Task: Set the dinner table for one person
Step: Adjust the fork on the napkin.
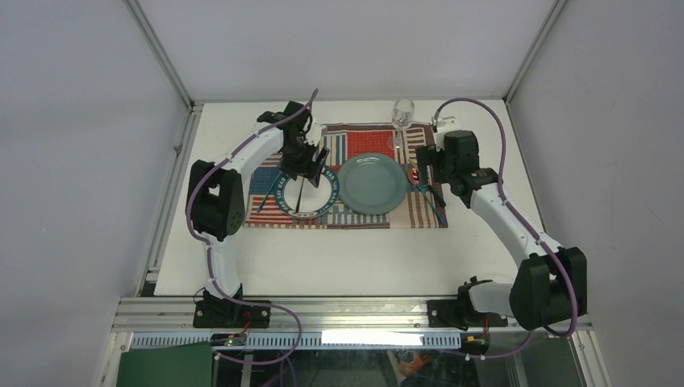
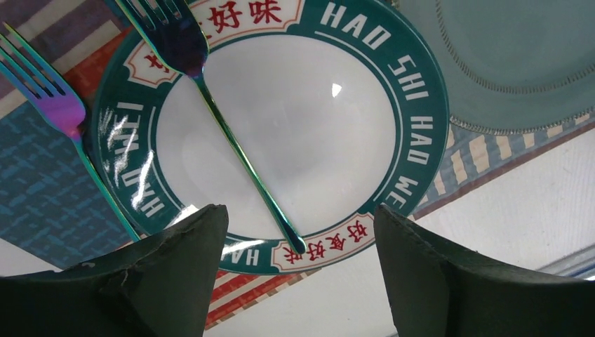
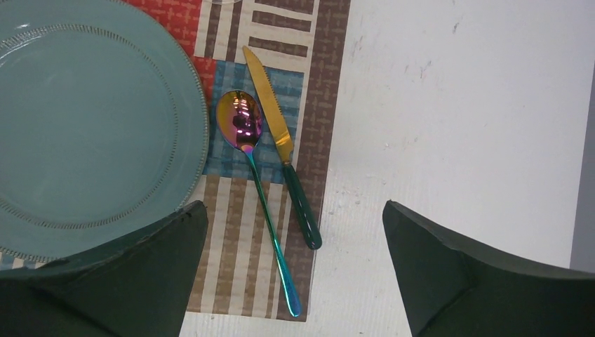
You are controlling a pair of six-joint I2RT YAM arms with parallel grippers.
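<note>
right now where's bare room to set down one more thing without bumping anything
Widest free patch: bare dinner table between the placemat and the arm bases. Another strip lies right of the knife. The placemat is crowded: lettered plate, two forks, teal plate, spoon, knife, glass.
</note>
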